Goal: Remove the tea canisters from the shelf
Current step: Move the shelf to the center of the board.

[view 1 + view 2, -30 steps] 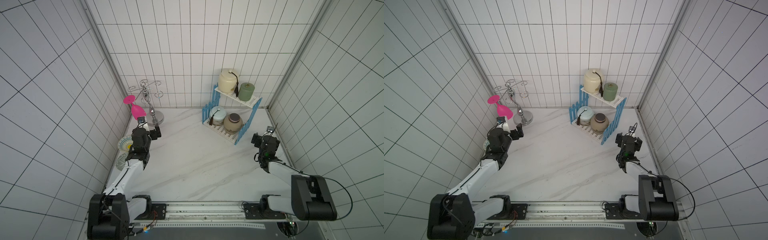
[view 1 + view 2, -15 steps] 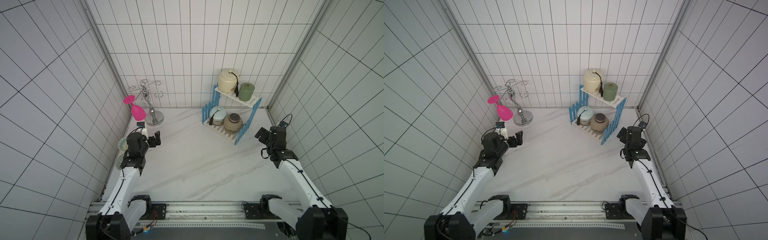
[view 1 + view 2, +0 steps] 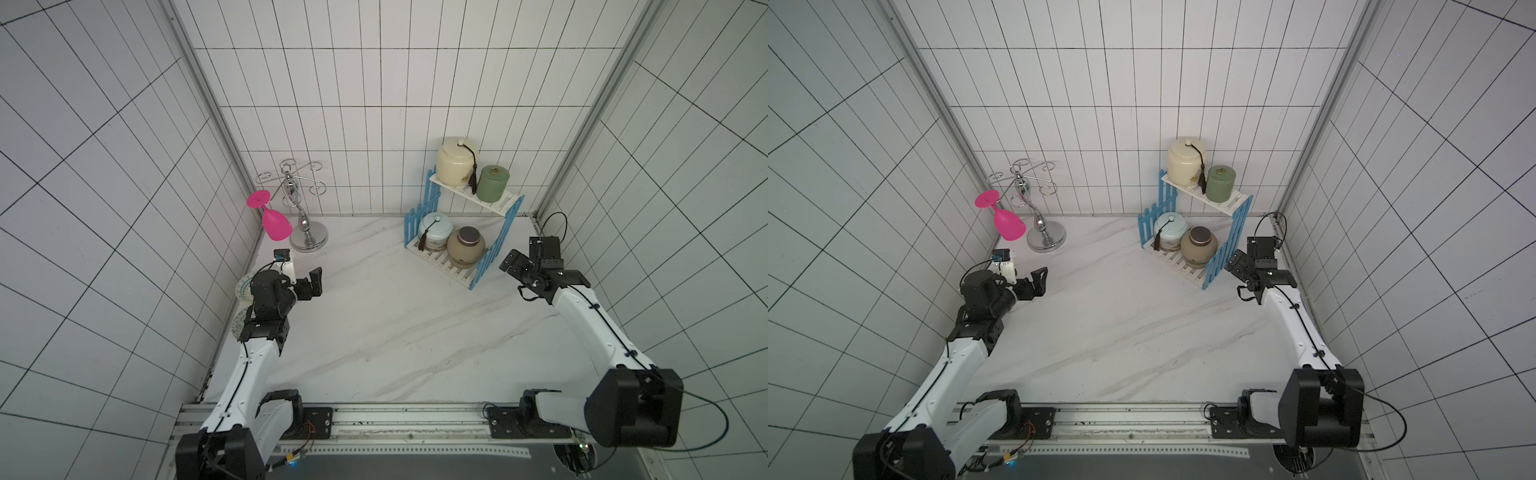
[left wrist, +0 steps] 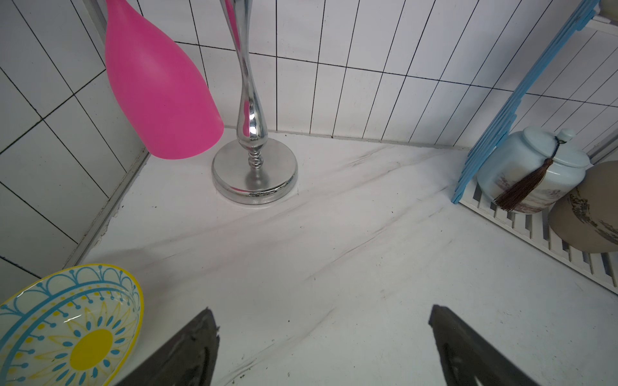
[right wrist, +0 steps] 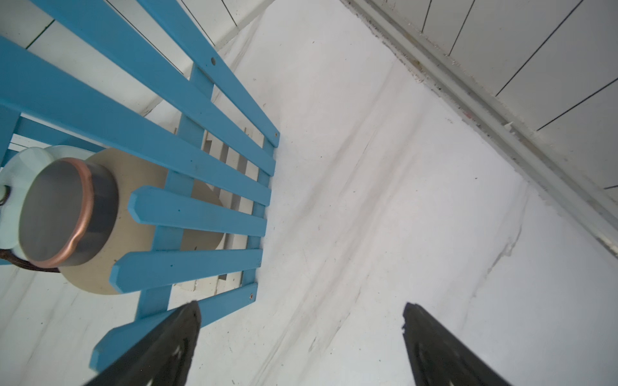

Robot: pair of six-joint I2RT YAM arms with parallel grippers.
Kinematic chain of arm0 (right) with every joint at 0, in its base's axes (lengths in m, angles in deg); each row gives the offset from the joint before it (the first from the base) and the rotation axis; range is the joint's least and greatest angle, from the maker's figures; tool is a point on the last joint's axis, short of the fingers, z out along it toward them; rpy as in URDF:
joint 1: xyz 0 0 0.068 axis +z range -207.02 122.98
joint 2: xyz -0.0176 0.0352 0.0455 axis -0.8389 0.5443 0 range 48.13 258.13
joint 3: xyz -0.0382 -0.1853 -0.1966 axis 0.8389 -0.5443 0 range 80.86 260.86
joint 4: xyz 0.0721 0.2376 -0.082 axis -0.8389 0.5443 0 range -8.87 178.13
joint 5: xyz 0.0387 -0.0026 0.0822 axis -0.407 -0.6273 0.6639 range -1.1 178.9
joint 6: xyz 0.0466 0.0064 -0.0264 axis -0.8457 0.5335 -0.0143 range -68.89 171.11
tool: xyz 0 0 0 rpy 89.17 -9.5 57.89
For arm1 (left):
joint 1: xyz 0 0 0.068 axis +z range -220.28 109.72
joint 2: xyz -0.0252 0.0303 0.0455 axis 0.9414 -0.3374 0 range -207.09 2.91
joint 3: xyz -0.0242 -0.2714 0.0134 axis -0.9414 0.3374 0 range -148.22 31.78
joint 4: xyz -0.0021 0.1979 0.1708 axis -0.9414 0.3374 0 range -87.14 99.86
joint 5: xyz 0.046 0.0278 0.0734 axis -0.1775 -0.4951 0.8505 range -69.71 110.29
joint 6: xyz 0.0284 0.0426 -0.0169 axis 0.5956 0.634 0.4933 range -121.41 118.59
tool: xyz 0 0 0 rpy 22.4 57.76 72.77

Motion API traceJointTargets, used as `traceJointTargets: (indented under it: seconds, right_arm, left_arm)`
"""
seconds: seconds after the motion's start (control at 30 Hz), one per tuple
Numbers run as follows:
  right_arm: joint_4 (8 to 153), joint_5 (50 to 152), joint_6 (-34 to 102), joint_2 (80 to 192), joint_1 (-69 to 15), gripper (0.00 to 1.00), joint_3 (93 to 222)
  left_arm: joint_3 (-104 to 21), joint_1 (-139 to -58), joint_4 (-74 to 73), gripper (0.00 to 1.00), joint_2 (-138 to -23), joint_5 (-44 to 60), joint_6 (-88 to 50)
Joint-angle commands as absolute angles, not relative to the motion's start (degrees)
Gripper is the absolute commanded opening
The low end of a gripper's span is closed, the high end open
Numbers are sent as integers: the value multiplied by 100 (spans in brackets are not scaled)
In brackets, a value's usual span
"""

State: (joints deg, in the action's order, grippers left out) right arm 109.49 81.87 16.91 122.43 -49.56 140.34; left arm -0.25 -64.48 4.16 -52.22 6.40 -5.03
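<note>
Blue-sided shelf holds all four canisters, untouched; right pincer hovers spread just beside it, likely lining up the tan canister, left pincer spread, well apart.

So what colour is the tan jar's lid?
Dark grey lid, copper rim; clearest in right wrist view.

bowl: mostly behind left arm | tan canister: cut by edge

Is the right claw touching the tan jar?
Apart. In the right wrist view the shelf's blue fence stands between right claw and tan jar.
</note>
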Motion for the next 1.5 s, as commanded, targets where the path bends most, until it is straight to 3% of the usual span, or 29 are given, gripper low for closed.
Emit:
traceJointTargets:
  seconds: [0.0,0.33,0.7,1.0,1.47]
  right_arm:
    - [11332,8235,1493,12374,-4650,97,14704]
    - [11444,7499,1279,12836,-4007,95,15279]
    - [11274,6939,1226,13583,-3709,80,15467]
    - [11295,6804,1235,14036,-3507,76,15653]
    - [11259,6710,1236,14163,-3430,44,15557]
  left_arm:
    - [40,-6413,253,99,-5160,494,-482]
    - [55,-6386,229,99,-5141,416,-528]
    - [-3,-6427,268,99,-5150,416,-572]
    - [-8,-6439,277,99,-5141,420,-572]
    - [32,-6439,236,99,-5095,408,-546]
